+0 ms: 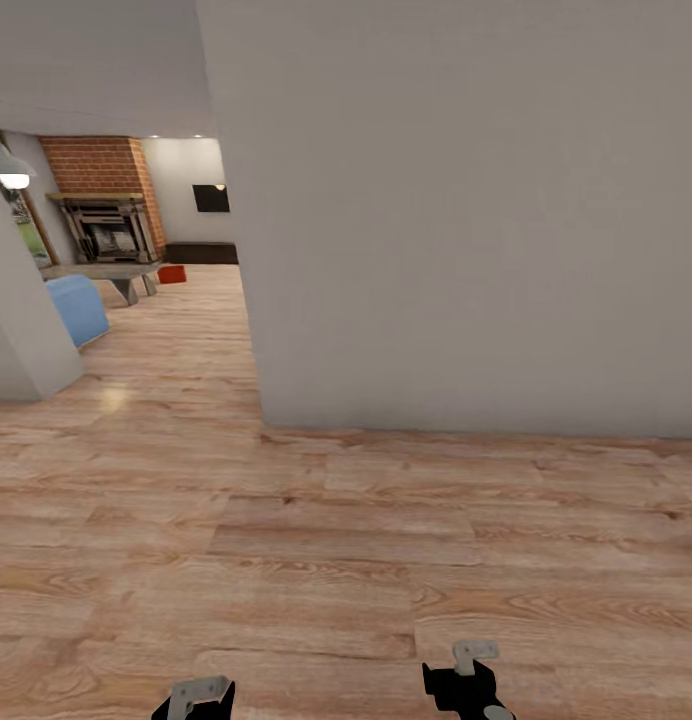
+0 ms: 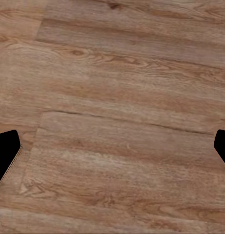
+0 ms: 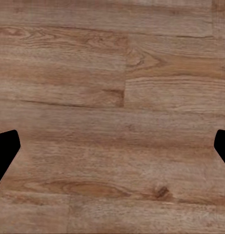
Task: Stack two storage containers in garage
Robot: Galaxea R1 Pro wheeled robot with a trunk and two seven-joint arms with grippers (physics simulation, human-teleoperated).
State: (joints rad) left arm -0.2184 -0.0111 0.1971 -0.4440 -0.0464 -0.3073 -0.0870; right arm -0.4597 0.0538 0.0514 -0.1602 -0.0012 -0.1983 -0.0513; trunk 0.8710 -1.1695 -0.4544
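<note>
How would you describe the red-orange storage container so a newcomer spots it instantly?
Find the brick fireplace in the far room. On the wood floor before it, beside the low table, sits the storage container. It is the only small red-orange box there.

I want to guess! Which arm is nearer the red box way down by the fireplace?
Left, but only slightly. The red box sits far off to the left, past the wall. Both the left gripper and right gripper hang open over wood floor.

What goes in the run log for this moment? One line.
phase: transit | left gripper: open, empty | right gripper: open, empty | storage container: far, by fireplace
</note>
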